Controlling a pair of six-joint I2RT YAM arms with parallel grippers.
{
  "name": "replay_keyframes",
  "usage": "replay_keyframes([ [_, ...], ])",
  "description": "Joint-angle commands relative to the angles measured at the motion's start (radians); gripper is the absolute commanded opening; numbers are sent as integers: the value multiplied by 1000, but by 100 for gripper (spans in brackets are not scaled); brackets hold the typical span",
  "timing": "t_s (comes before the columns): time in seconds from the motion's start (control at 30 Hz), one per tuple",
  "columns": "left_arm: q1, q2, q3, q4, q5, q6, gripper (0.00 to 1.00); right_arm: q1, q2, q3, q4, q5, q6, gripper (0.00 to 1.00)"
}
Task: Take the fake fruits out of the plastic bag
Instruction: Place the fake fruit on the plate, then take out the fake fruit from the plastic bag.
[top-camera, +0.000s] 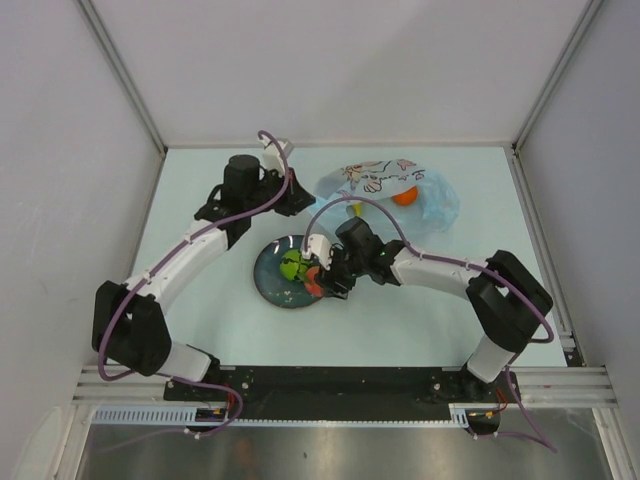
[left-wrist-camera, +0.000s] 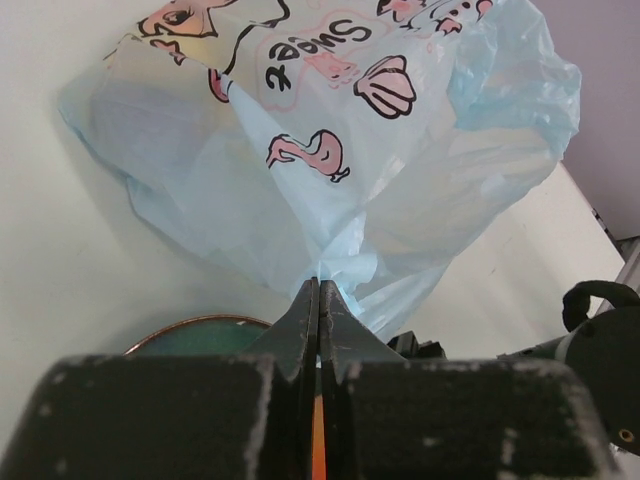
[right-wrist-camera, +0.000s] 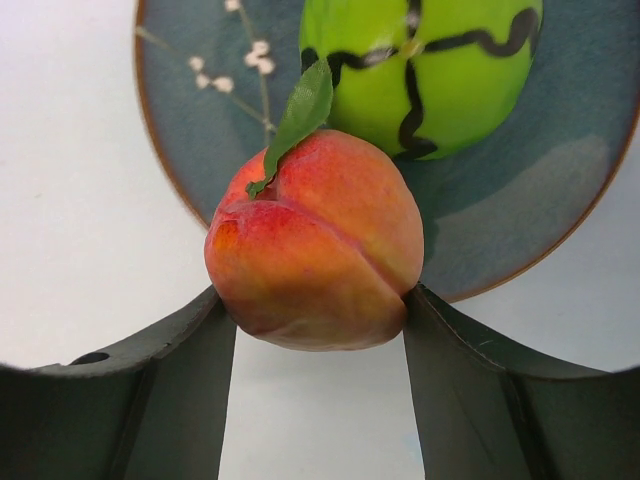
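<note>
The left fingers (left-wrist-camera: 306, 322) are pressed together on a fold of the plastic bag (left-wrist-camera: 330, 130), pinching it up off the desk (top-camera: 200, 300) just beyond the plate (top-camera: 270, 285). On the plate lies a green round fruit with dark stripes (right-wrist-camera: 430, 70). At the plate's near rim the right fingers (right-wrist-camera: 205, 335) pinch a peach (right-wrist-camera: 315, 250) by its sides, its leaf pointing towards the green fruit; the peach hangs over the rim, partly above bare desk.

The step in hand looks like the delivery of the peach to the plate. The next move probably calls for carrying it a little farther over the plate, lowering it and spreading the fingers. The green fruit stands in the way: it lies just beside the peach and could be nudged and roll.

Beyond and to the right of the plate, the bag holds more work: an orange (top-camera: 405, 196) shows through the film, and a yellow fruit (top-camera: 355, 208), likely the banana, peeks out at the side nearest the plate. The crinkled film may hide other fruits.
</note>
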Motion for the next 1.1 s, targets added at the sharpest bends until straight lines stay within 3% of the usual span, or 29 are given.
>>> replay_keyframes([
  [0.0, 26, -51, -31, 62, 47, -40, 0, -6, 62, 57, 85, 49, 2, 41],
  [0.07, 31, -54, -36, 69, 56, -46, 0, -10, 79, 76, 96, 59, 8, 41],
  [0.17, 35, -54, -44, 83, 60, -57, 0, -21, 112, 91, 104, 70, 9, 51],
  [0.2, 37, -53, -47, 89, 65, -58, 0, -24, 115, 94, 108, 73, 8, 67],
  [0.33, 37, -50, -48, 89, 79, -51, 0, -26, 52, 96, 29, 54, -29, 99],
  [0.5, 44, -31, -47, 68, 94, -40, 0, -41, -152, 131, -259, -25, -72, 100],
  [0.67, 66, 13, 2, 16, 169, -31, 0, -163, -364, 191, -318, -52, -22, 99],
  [0.77, 69, 45, 50, -19, 256, 32, 0, -301, -417, 194, -225, -23, 102, 83],
  [0.8, 69, 54, 67, -42, 287, 76, 0, -341, -396, 194, -176, -23, 136, 67],
  [0.87, 67, 82, 108, -88, 323, 116, 0, -419, -341, 194, -136, 6, 214, 49],
  [0.9, 66, 85, 113, -114, 326, 170, 0, -438, -280, 194, -108, 7, 227, 35],
  [1.0, 46, 71, 110, -188, 289, 280, 0, -445, -169, 194, -100, 24, 183, 13],
  [1.07, 41, 59, 119, -210, 286, 290, 0, -444, -102, 194, -108, 44, 173, 8],
])
